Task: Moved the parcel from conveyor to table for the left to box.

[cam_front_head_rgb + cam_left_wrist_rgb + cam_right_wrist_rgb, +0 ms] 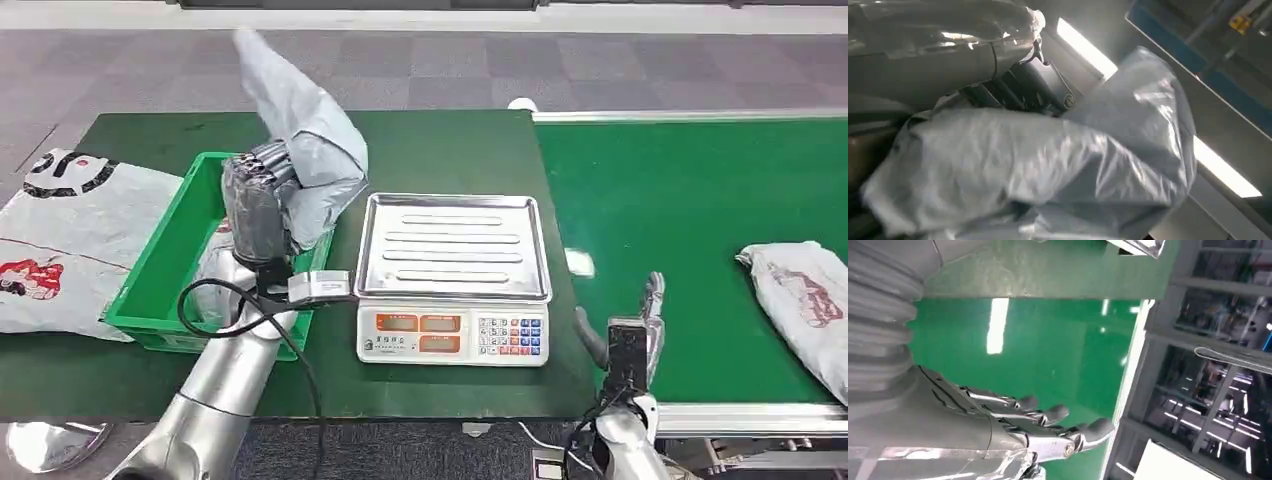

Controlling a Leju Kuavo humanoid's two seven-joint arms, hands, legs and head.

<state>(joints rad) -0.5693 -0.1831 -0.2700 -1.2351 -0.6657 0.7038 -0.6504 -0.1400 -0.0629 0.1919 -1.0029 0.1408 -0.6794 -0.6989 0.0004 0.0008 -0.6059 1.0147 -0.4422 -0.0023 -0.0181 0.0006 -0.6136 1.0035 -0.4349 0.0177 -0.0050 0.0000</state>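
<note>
Head view: left hand [258,200] grips unlabelled grey parcel [300,130].

Bin [150,290] left of scale [452,280] on table [450,150]; conveyor [690,200] right w/ parcel [805,300] on it.

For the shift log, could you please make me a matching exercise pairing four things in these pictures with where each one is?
Things:
1. grey parcel
2. green crate
3. scale
4. printed bag

Places:
A. on the conveyor belt
B. held up in the left hand
C. on the table, centre, tray bare
D. on the table, left of the scale

Pairs: 1-B, 2-D, 3-C, 4-A
</note>
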